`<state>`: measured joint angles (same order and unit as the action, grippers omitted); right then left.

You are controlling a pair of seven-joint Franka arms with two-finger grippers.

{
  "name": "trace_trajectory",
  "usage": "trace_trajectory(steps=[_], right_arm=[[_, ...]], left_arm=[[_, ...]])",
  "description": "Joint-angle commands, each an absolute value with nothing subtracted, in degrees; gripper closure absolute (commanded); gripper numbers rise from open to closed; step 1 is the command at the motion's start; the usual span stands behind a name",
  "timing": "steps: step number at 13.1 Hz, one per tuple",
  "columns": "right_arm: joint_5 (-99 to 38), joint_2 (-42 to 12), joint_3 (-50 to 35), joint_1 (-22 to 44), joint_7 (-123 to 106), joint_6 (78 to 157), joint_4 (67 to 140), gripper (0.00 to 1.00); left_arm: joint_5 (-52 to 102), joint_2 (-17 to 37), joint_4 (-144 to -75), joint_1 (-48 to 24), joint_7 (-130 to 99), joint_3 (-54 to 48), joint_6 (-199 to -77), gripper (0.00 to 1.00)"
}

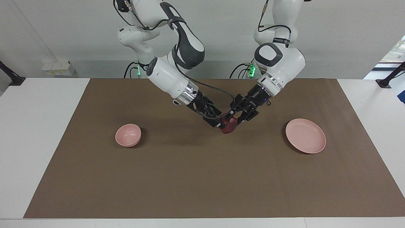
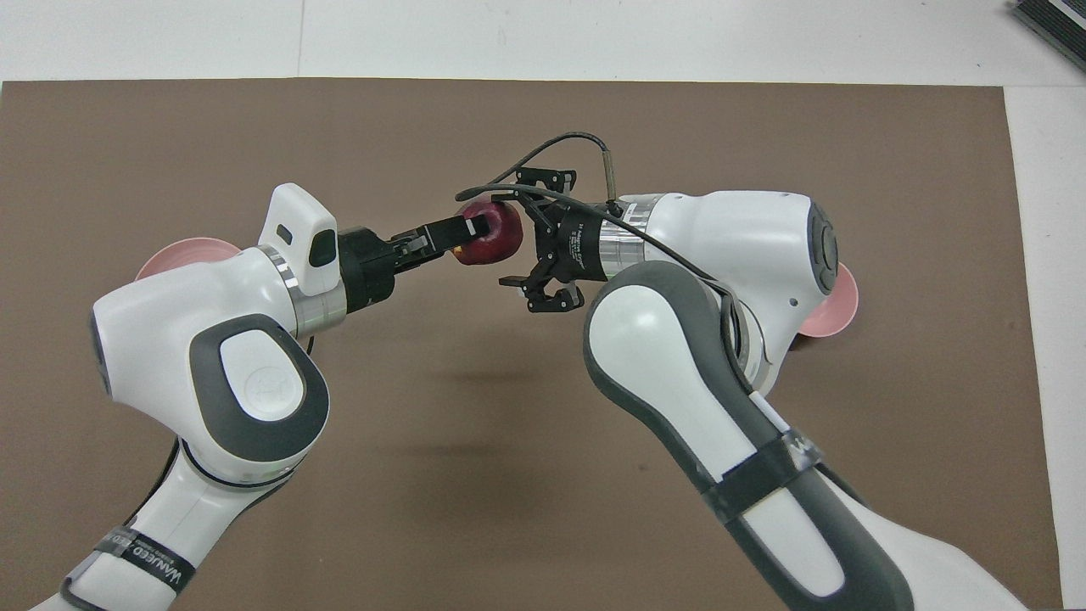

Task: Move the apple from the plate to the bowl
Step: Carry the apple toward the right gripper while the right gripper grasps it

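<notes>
The apple [image 1: 228, 126] hangs in the air over the brown mat [image 1: 202, 177], roughly midway between the bowl [image 1: 128, 135] and the plate [image 1: 305, 135], with both grippers meeting at it. The left gripper [image 1: 234, 119], reaching in from the plate's end of the table, is clenched on the apple; in the overhead view one of its fingers [image 2: 465, 227] lies across the top of the fruit. The right gripper [image 1: 219, 123], reaching in from the bowl's end, is wide open beside the apple, its black fingers spread and not clamped on the fruit. The bowl sits upright on the mat toward the right arm's end of the table, well apart from the apple. The plate lies flat on the mat toward the left arm's end, equally far from the apple.
</notes>
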<state>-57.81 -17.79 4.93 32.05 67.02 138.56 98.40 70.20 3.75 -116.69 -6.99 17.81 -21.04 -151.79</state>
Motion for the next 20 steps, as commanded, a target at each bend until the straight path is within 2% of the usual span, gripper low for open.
trace_trajectory(steps=[1,4,5,6,7,14,15,16,18,19,20], right_arm=[[-57.9,-18.1,4.8,32.1,65.7,139.7,98.0,0.0],[-57.9,-18.1,4.9,32.2,64.6,139.7,98.0,0.0],[-57.9,-18.1,4.9,32.2,63.3,139.7,98.2,0.03],[-58.0,-18.1,4.9,32.0,61.2,139.5,98.3,0.72],[-58.2,-18.1,4.9,31.6,60.8,138.9,98.3,1.0],[-54.7,-16.9,5.8,30.8,60.1,137.0,98.0,1.0],[-52.6,-16.4,5.8,30.8,60.2,137.0,98.0,1.0],[-50.6,-15.7,5.8,29.8,60.0,136.9,98.1,1.0],[-44.2,-14.9,5.8,29.4,59.9,136.1,98.2,1.0],[-41.8,-14.5,5.8,28.7,59.6,135.4,98.3,1.0],[-40.3,-14.0,5.8,28.2,58.5,134.6,98.3,1.0]], left_arm=[[71.5,3.6,-116.1,-7.2,17.3,-22.8,-152.2,1.0],[71.5,3.5,-116.1,-7.4,17.0,-23.0,-151.4,1.0],[71.5,3.4,-116.2,-7.6,17.0,-23.0,-151.4,1.0],[71.5,3.4,-116.2,-7.6,17.0,-23.0,-151.0,1.0],[71.5,3.4,-116.2,-7.6,17.0,-23.0,-150.9,1.0],[71.5,3.3,-116.2,-7.4,17.1,-22.9,-150.8,0.99],[71.5,3.3,-116.2,-7.3,17.1,-22.9,-150.7,0.84],[71.5,3.3,-116.2,-7.2,17.1,-22.9,-150.7,0.75],[71.4,3.4,-116.2,-7.0,17.2,-22.9,-150.7,0.06],[71.4,3.4,-116.2,-6.9,17.2,-22.9,-150.7,0.0],[71.4,3.4,-116.2,-6.9,17.1,-22.9,-150.8,0.0]])
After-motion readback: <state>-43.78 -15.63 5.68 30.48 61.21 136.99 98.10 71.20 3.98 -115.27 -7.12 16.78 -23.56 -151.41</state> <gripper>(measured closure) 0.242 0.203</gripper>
